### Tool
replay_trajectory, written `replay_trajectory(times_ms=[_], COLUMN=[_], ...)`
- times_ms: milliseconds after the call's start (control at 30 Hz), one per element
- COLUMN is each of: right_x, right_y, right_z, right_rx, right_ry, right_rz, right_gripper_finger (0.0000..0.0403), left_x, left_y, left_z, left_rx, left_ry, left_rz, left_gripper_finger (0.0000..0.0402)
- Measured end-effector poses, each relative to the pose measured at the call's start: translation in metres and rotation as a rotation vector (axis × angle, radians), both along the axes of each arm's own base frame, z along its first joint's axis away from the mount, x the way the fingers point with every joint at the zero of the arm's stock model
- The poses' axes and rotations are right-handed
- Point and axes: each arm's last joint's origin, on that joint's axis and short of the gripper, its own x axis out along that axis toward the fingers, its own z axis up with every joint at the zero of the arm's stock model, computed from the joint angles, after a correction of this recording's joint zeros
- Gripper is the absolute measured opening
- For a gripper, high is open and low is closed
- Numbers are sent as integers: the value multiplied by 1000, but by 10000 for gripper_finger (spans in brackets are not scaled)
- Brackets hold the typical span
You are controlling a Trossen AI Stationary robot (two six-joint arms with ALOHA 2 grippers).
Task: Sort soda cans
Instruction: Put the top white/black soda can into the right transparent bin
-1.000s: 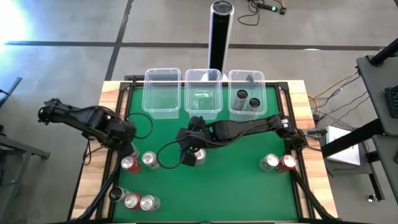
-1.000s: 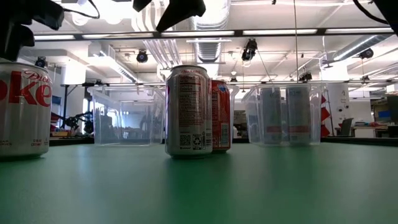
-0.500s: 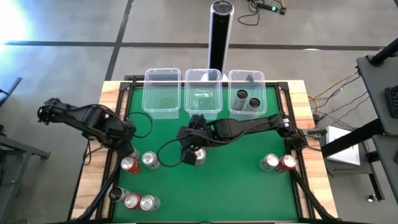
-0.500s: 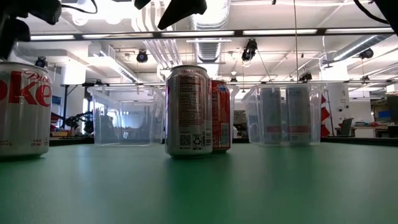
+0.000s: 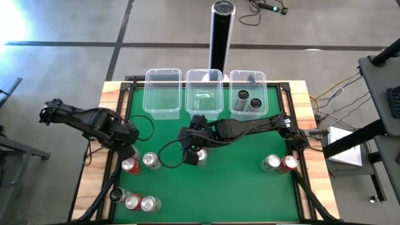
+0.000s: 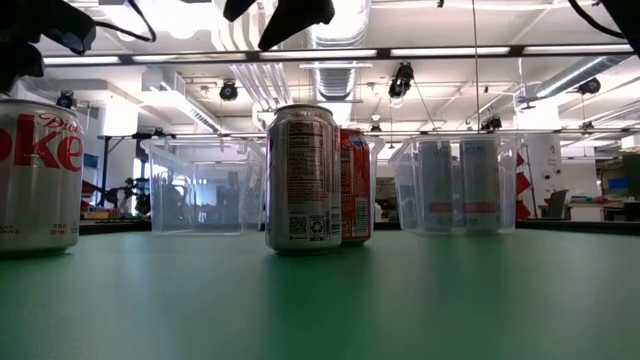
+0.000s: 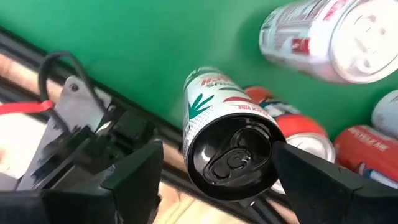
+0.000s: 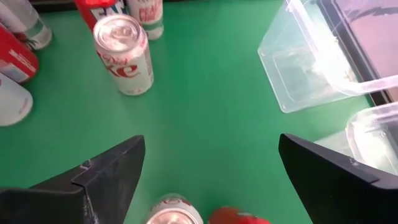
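Left gripper (image 5: 127, 139) shifted slightly; tubs (image 5: 202, 92) beyond cans (image 5: 150, 160).

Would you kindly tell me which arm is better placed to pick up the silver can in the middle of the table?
Right. Its open claw hangs just above that silver can, while the left claw is off by the left-hand cans.

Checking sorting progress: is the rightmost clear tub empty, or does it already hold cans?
Not empty. The rightmost tub holds two dark cans, seen from above and through its clear wall in the low view.
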Motion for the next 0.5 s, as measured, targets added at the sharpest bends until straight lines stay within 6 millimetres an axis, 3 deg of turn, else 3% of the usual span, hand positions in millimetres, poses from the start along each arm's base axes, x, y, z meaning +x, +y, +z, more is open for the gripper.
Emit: replay_trajectory(times_ms=[500], right_x=[-4], right_y=[-2], right_z=[-4], right_rx=[-10], right_ry=[62], right_rz=[-4], right_gripper_finger=[365], left_x=[0], left_y=[1], left_z=[13], left_rx=[21], left_ry=[-58], left_rz=[43], left_gripper_finger=[288])
